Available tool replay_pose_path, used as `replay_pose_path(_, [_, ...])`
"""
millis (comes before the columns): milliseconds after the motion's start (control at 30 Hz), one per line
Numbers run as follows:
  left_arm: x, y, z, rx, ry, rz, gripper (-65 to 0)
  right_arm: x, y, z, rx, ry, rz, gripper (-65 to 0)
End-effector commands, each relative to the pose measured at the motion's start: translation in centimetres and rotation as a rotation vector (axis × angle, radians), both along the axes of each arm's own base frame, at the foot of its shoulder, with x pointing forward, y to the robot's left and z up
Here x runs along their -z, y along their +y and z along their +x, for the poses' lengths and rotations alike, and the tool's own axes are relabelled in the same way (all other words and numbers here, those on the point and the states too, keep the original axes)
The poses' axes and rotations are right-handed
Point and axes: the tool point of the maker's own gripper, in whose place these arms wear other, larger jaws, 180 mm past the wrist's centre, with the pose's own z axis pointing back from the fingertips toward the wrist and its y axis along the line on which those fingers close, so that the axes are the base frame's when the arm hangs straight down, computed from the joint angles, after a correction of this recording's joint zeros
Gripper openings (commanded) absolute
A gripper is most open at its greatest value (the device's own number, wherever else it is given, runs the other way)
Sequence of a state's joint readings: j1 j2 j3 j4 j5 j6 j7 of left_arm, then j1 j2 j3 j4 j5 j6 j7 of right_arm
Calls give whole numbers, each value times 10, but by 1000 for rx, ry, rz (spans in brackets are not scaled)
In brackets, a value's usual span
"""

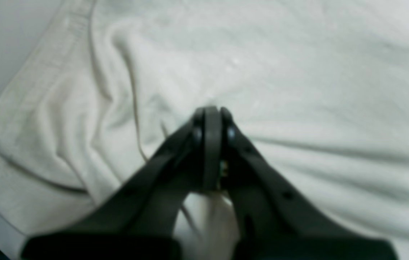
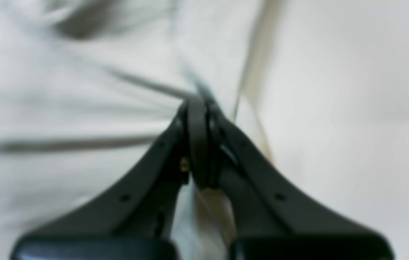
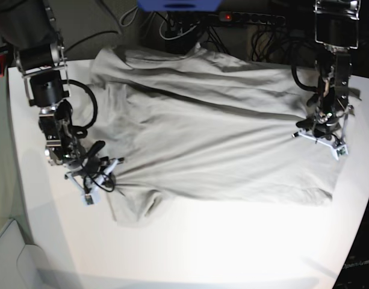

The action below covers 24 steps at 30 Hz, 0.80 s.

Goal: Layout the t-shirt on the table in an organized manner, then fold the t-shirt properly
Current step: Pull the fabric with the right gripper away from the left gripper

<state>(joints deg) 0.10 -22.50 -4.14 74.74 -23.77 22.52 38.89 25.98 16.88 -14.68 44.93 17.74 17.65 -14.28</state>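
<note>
White matte tabletop (image 3: 190, 247) fills the base view, w/ dark cables and a power strip (image 3: 244, 18) behind its far edge. Spread across it lies the plain grey-beige cotton short-sleeved t-shirt (image 3: 214, 132) — mostly flat, but long creases run between the two arms and one corner near the front is bunched and turned under. Left gripper (image 1: 209, 112) has its black jaws pressed together on a pinch of cloth at one side; right gripper (image 2: 199, 103) likewise clamped on the t-shirt at the opposite side, by a seam edge. Judging from this, layout is approx. done but needs smoothing — no fold made yet. Nothing sits on the cloth; cables stay off the table, so only the wrinkles and tucked corner hinder.
</note>
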Motion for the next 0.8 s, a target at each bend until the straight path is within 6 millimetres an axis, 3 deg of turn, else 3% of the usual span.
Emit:
replay_pose_path(0, [12, -2, -16, -31, 77, -44, -646, -23, -31, 20, 91, -83, -58, -650])
replay_pose_path(100, [12, -2, -16, -31, 75, -44, -646, -53, -78, 34, 272, -244, -137, -650])
replay_pose_path(200, [12, -2, -16, -31, 75, -44, -646, -72, -109, 39, 382, -315, -200, -650])
replay_pose_path(367, [12, -2, -15, -31, 74, -44, -646, -82, -108, 41, 377, -335, -199, -650])
replay_pose_path(467, [9, -3, -12, -28, 63, -47, -646, -72, -87, 31, 302, -277, -168, -650])
replay_pose_path(567, [-10, -10, 5, -5, 2, -48, -646, -77, -48, 18, 176, -257, -125, -650])
replay_pose_path(667, [-35, -20, 22, 28, -77, -49, -646, -83, 8, -2, 22, -236, -64, -650])
replay_pose_path(767, [-58, -30, 34, 54, -150, -52, -646, -83, 36, -27, -63, -189, -53, -650])
